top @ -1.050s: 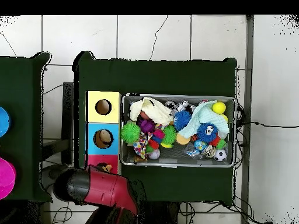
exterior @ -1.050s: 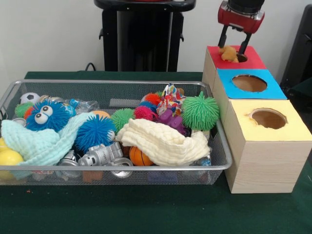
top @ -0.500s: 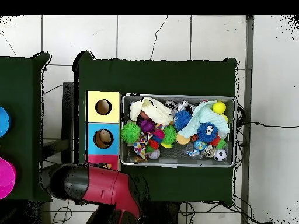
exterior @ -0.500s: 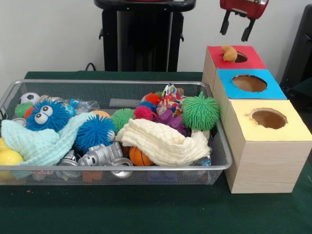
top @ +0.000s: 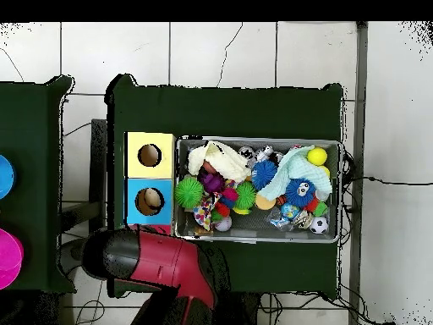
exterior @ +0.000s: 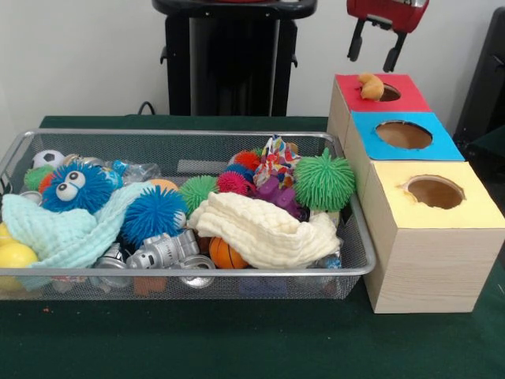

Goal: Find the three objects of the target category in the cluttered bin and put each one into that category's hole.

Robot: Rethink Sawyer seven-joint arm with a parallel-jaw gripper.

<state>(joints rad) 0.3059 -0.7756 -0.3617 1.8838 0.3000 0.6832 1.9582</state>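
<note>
The gripper (exterior: 371,54) hangs up at the top of the front view, fingers spread and nothing between them, directly above the red box (exterior: 398,99). Just below it, a small orange toy (exterior: 369,85) sits on the red top, perched at the left rim of the hole (exterior: 388,93) rather than down inside. It looks as if it hasn't dropped through, though I can't tell how much of it overhangs the opening.

That toy looks light and soft, a squashy, rounded little thing, so I'd judge it gives under the fingers and won't break. It could roll or tip with a nudge. Taking it across its middle, from straight above, seems the safest hold; a gentle push toward the hole might do as well.

From overhead the red arm (top: 156,262) covers the red box, so the toy is hidden there. The wire basket (exterior: 24,142) lies to the left in the front view, well apart from the gripper and heaped with spiky balls, cloths and small toys.
</note>
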